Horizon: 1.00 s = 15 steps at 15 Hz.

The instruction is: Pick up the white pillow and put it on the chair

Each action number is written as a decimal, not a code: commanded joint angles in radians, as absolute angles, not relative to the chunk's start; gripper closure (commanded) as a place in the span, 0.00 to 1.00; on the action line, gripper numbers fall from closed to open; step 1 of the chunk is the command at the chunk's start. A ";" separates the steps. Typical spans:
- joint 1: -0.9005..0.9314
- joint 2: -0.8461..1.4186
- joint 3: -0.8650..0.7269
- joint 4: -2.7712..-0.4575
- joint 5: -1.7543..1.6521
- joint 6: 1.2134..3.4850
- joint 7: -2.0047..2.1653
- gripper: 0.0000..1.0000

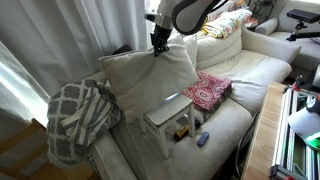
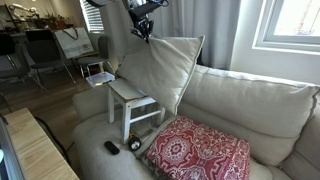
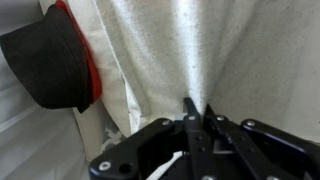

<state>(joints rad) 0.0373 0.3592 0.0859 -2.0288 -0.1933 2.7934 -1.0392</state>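
You are gripping the white pillow (image 1: 150,78) by its top edge: the hand (image 1: 158,44) is closed on a fold of the cream fabric, and in the wrist view the two dark fingertips (image 3: 190,108) are pinching that fold together with the cloth (image 3: 215,50) filling most of the picture above them. In both exterior views the pillow is hanging from the hand (image 2: 146,33), standing tall and slightly slanted, with its lower part sagging down behind the chair (image 1: 170,115). Whether it is touching the chair's seat I cannot tell. The chair (image 2: 130,105) is standing upright on the soft cream sofa (image 1: 235,115), its flat seat bare and facing up, just in front of the pillow (image 2: 160,72).

A red patterned cushion (image 1: 208,91) is lying on the sofa beside the chair, and in an exterior view it is sitting close to the camera (image 2: 200,152). A grey-white lattice blanket (image 1: 78,118) is bunching up on the far side of the pillow from the cushion. A small dark object (image 1: 202,139) is resting on the sofa near the chair's legs. In the wrist view a dark shape with a red rim (image 3: 45,60) is showing beside the pillow; what it is I cannot tell
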 commanded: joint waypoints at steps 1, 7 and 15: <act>0.030 0.380 0.104 -1.998 -0.217 2.846 -1.018 0.98; 0.033 0.384 0.119 -2.026 -0.220 2.820 -1.016 0.98; 0.029 0.371 0.128 -2.023 -0.215 2.822 -1.021 0.24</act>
